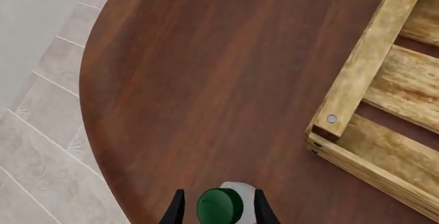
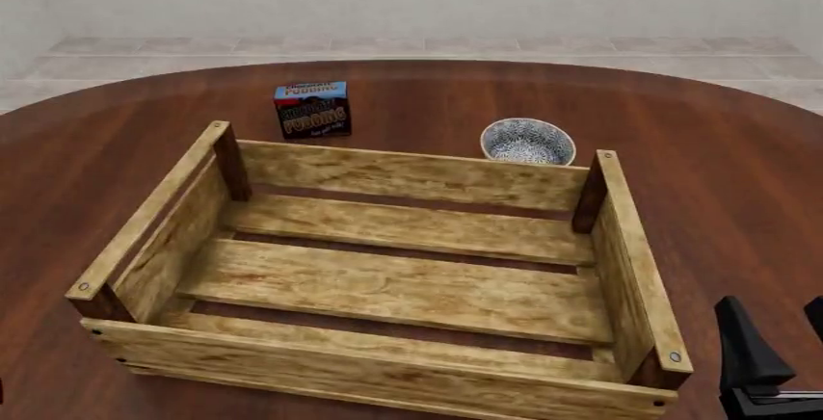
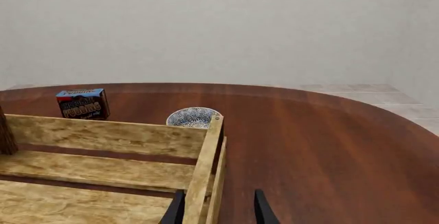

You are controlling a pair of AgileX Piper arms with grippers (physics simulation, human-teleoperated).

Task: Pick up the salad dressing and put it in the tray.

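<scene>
The salad dressing (image 1: 220,205) is a white bottle with a dark green cap, seen from above in the left wrist view. It sits between the fingers of my left gripper (image 1: 219,209), which is open with a small gap on each side of the cap. The bottle is near the table's rounded edge, left of the tray's corner (image 1: 334,123). The front view shows neither the bottle nor the left gripper. The tray (image 2: 385,377) is a big light-wood crate in the middle of the table. My right gripper (image 2: 777,335) stands open just outside the tray's right wall (image 3: 204,167), holding nothing.
A blue-and-black pudding box (image 2: 312,109) and a small patterned bowl (image 2: 527,141) stand behind the tray's far wall. The round dark-wood table (image 2: 720,179) drops off to a tiled floor (image 1: 34,147) close beside the bottle.
</scene>
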